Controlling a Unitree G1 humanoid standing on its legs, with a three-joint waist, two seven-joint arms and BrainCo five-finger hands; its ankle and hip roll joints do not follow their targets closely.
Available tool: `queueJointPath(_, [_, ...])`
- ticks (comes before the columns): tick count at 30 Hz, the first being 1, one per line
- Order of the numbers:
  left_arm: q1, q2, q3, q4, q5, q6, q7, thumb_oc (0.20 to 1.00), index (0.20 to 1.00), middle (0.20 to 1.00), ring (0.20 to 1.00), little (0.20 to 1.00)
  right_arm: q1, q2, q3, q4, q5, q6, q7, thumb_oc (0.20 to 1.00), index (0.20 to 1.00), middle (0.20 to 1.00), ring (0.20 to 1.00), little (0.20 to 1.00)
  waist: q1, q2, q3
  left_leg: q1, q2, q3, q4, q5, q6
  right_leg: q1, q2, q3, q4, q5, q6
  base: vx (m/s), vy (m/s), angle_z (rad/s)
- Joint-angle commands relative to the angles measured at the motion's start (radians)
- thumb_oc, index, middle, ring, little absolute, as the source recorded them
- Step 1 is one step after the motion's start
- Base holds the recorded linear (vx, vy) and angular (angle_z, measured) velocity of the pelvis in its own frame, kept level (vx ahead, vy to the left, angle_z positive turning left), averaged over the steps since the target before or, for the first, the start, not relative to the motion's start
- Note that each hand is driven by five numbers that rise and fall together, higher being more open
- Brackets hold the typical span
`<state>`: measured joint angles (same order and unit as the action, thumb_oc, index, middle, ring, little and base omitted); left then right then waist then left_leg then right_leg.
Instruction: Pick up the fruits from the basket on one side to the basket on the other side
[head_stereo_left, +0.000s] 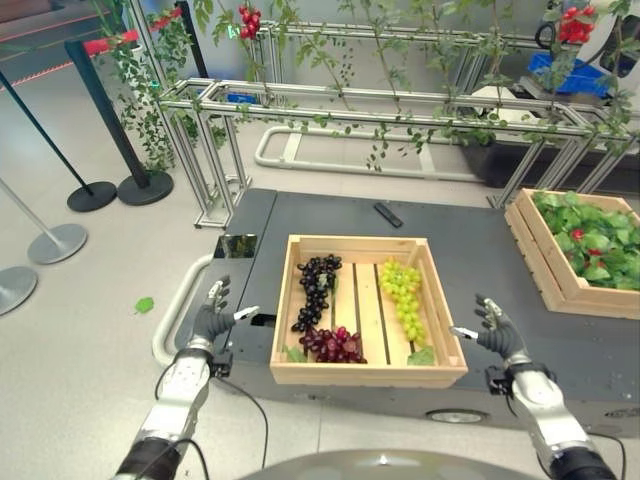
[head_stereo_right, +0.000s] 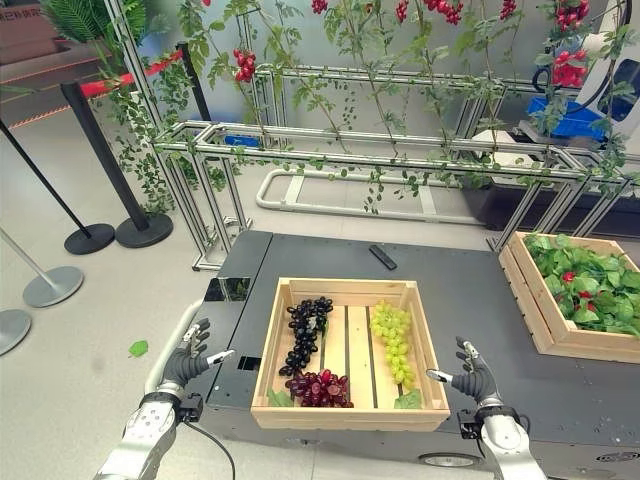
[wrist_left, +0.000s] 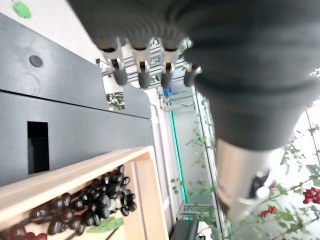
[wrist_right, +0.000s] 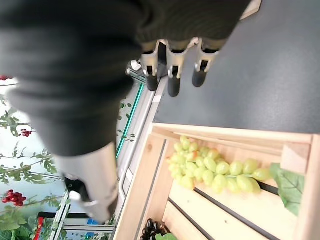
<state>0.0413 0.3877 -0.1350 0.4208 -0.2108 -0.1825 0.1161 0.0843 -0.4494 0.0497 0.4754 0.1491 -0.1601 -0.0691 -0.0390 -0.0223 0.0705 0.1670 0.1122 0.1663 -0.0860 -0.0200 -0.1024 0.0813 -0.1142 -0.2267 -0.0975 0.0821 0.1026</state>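
**Both hands raised beside the grape crate**

The left hand (head_stereo_left: 212, 320) and right hand (head_stereo_left: 497, 330) hover with fingers relaxed, grasping nothing. Between them, on the dark table (head_stereo_left: 470, 250), sits the wooden basket (head_stereo_left: 365, 373) with dark grapes (head_stereo_left: 316, 285), red grapes (head_stereo_left: 334, 344) and green grapes (head_stereo_left: 403, 295). Well beyond the right hand stands a leaf-filled basket (head_stereo_left: 545, 270).

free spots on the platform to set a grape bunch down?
Bare platform between the grape crate and leaf crate, and behind the grape crate around the remote. Inside the crate, only the slats between dark grapes and green grapes; its near left corner is crowded.
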Motion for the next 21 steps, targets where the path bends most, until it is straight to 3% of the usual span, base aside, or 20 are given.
queueJointPath(1, [-0.051,0.019,0.043,-0.023,-0.003,-0.036,0.013,1.0,1.0,1.0,1.0,1.0,-0.061,-0.03,-0.041,-0.101,0.018,-0.038,0.011,1.0,1.0,1.0,1.0,1.0,-0.008,-0.043,0.024,-0.065,0.008,0.005,0.022,0.035,0.015,0.042,0.007,-0.009,0.025,-0.105,0.038,0.0,0.0,0.0])
queueJointPath(16, [-0.077,0.028,0.056,-0.038,0.006,-0.048,0.053,1.0,1.0,1.0,1.0,1.0,-0.167,-0.026,0.048,-0.316,0.028,-0.057,0.04,1.0,1.0,1.0,1.0,1.0,0.011,-0.052,0.052,-0.076,0.002,0.005,0.026,0.031,0.023,0.029,0.002,-0.005,0.031,-0.105,0.039,0.0,0.0,0.0])
queueJointPath(21, [-0.122,0.045,0.051,-0.068,0.009,-0.056,0.075,1.0,1.0,1.0,1.0,1.0,-0.213,-0.035,0.078,-0.352,0.031,-0.059,0.04,1.0,1.0,1.0,1.0,1.0,0.018,-0.054,0.117,-0.162,0.001,-0.019,0.086,0.028,0.022,-0.039,-0.009,-0.008,0.076,-0.109,0.036,-0.14,-0.015,0.07])
